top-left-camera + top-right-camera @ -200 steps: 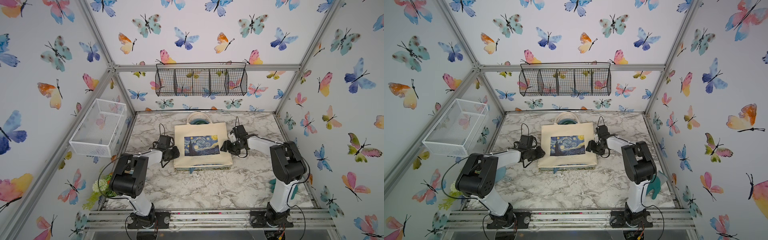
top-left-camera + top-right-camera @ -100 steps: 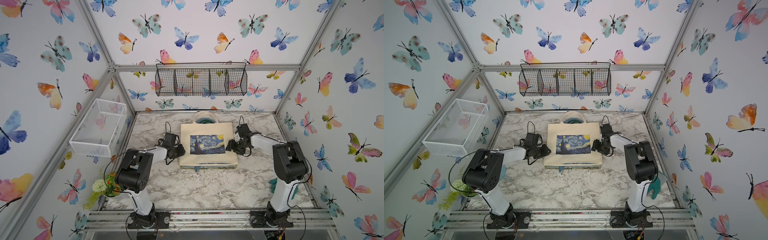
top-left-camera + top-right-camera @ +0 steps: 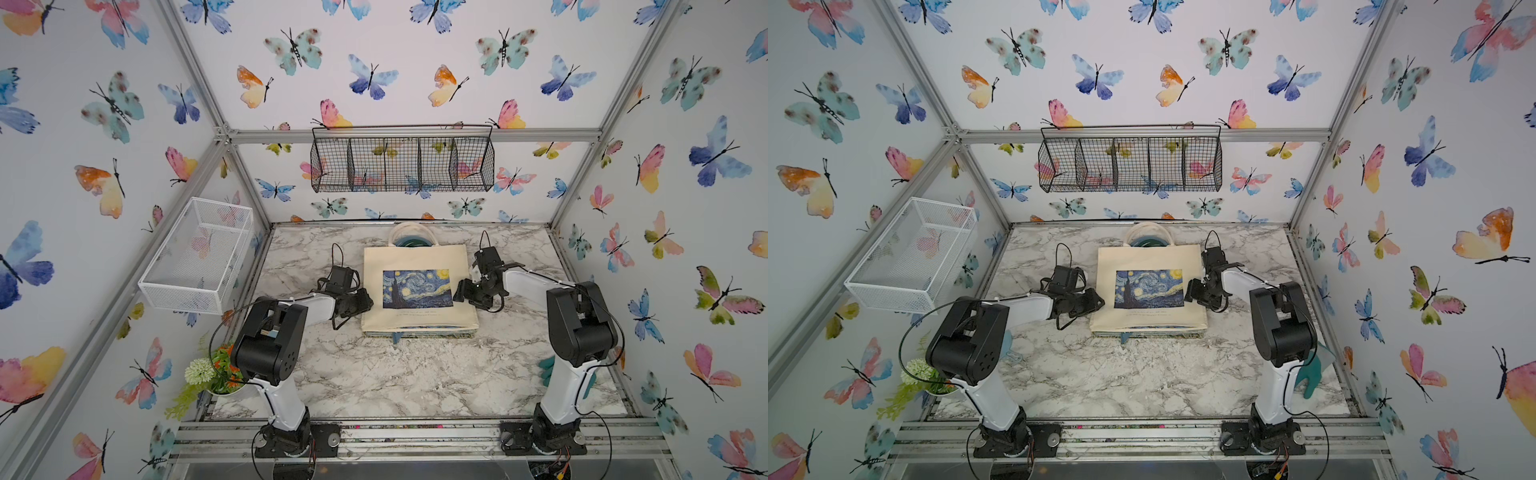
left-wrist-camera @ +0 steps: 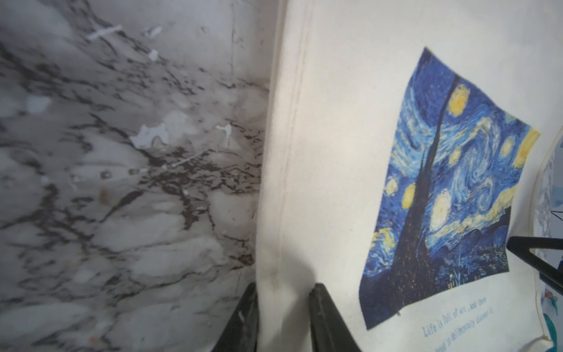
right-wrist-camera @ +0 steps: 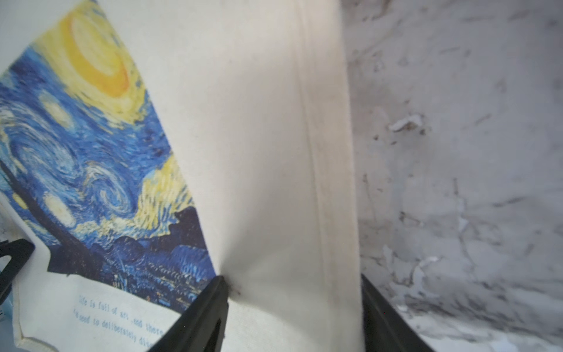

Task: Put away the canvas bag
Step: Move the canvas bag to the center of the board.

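The canvas bag is lying print-up on the marble table, toward the back. The left gripper is clamping its left edge seam. The right gripper is pinching its right edge, cloth puckering.

Top views overhead; close wrist views share bag.

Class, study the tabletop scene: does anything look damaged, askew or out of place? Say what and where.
The marble tabletop looks damaged: its surface is chipped and flaking in pale patches in front of the canvas bag. A blue scrap also pokes out from under the bag's near edge.
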`<action>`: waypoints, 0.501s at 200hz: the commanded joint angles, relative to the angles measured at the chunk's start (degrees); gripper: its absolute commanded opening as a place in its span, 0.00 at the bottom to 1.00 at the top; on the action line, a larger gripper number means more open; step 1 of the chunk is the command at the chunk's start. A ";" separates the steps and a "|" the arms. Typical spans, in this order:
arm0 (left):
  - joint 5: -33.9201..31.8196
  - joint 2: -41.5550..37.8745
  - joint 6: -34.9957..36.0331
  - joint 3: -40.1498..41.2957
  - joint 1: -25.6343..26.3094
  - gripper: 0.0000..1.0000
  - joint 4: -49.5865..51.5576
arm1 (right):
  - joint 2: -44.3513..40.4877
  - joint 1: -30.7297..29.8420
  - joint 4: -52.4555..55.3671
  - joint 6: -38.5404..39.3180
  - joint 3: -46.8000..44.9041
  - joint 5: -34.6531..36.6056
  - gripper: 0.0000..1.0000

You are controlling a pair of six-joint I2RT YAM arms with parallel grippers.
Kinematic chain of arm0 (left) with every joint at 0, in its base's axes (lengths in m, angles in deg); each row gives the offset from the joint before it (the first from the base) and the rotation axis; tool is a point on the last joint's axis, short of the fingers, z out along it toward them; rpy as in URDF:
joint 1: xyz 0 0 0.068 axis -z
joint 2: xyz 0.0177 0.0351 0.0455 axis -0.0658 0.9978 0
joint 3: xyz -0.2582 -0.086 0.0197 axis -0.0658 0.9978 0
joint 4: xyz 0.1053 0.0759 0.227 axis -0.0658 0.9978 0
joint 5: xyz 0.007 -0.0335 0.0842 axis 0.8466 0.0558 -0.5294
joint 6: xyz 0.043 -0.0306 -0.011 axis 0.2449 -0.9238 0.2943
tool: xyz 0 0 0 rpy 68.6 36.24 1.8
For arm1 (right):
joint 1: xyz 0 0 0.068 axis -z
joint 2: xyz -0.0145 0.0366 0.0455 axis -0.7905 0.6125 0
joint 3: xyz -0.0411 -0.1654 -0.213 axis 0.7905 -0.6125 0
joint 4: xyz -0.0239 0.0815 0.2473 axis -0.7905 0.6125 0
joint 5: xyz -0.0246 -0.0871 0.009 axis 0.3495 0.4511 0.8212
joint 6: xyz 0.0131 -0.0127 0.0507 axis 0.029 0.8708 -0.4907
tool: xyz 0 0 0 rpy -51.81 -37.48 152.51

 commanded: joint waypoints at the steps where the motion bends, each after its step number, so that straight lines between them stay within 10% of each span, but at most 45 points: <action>1: 4.09 -1.47 1.53 0.99 1.57 0.31 1.81 | -2.47 0.70 3.09 0.71 0.98 2.29 0.66; 100: 3.00 -5.58 2.89 1.69 0.60 0.31 3.67 | -4.59 1.82 4.51 1.37 1.33 4.54 0.67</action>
